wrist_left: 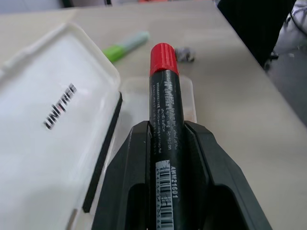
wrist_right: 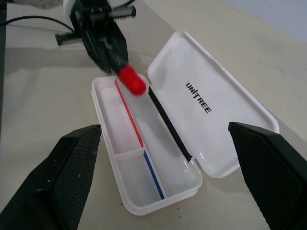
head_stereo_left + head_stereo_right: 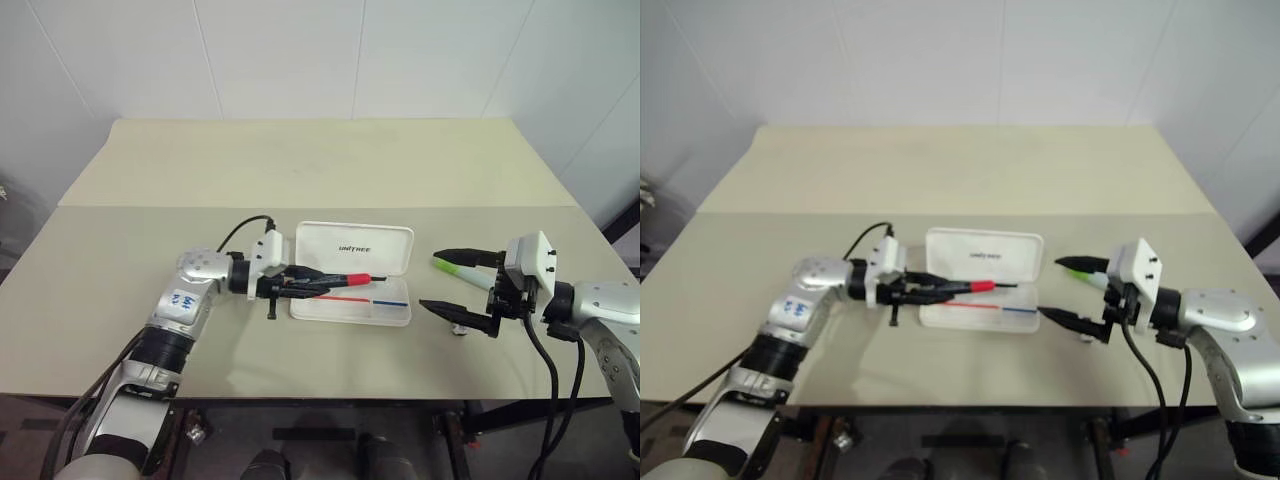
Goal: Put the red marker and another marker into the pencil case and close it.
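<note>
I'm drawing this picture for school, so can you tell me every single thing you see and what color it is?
pencil case: one, white with a red and a blue stripe inside, lying open at the middle of the table, lid flat behind the tray.
red marker: one, black barrel with red cap, held over the case's tray.
green marker: one, light green cap with pale body, on the table beside the case on the robot's right.
small grey stub: one, grey, on the table near the green marker.
table: one, beige, under everything.
left gripper: one, black, shut on the red marker.
right gripper: one, black, open, above the green marker.
</note>
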### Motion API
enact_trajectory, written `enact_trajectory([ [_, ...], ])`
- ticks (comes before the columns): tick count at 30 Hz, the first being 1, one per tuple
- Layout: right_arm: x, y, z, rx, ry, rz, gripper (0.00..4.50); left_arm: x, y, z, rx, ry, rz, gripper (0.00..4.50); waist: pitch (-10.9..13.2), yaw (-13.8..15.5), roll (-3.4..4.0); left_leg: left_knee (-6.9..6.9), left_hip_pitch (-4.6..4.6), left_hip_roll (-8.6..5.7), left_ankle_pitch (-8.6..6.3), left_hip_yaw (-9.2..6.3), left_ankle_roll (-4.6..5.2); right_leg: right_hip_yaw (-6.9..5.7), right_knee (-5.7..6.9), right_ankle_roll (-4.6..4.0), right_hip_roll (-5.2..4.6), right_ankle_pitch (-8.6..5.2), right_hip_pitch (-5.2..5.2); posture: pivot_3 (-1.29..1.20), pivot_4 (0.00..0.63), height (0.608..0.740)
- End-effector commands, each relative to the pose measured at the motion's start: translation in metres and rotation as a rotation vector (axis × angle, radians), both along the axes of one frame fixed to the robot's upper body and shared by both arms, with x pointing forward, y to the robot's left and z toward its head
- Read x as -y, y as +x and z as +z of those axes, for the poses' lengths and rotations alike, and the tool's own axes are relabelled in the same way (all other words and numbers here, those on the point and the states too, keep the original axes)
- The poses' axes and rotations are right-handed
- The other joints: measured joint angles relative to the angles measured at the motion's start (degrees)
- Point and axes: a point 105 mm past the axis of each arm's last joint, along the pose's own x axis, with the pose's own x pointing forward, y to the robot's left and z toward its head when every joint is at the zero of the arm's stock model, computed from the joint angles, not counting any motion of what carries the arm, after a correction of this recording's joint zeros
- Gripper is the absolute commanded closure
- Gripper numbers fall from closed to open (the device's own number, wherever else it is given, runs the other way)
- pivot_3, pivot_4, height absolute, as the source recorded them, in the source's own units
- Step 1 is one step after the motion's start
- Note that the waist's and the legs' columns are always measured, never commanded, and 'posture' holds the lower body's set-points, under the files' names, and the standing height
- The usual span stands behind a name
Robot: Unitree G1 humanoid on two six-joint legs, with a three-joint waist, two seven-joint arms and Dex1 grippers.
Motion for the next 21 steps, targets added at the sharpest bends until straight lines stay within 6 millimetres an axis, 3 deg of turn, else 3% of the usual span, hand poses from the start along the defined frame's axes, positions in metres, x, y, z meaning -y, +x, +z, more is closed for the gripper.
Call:
enact_trajectory([
  [1,0.002,-0.008,0.013,0.061,0.006,-0.03,0.0,0.011,0.008,0.007,0.074,0.035,-0.008,3.89,0.0,0.0,-0.01,0.0,0.0,0.0,0.0,0.0,0.0,0.0,0.0,0.0,0.0,0.0,0.0,0.0,0.15,0.74],
  [11,-0.001,-0.016,0.011,0.06,0.026,-0.068,0.0,0.026,0.02,-0.01,0.102,0.127,-0.017,3.89,0.0,0.0,-0.03,0.01,0.01,0.0,-0.01,0.02,0.02,0.01,-0.03,0.03,0.0,0.02,0.02,0.0,0.15,0.74],
  [21,-0.002,-0.018,0.011,0.061,0.039,-0.083,0.0,0.032,0.031,-0.012,0.097,0.127,0.023,3.89,0.0,0.0,-0.05,0.04,-0.01,-0.02,-0.02,0.02,0.03,0.02,-0.05,0.06,0.0,0.03,0.03,0.0,0.15,0.74],
])
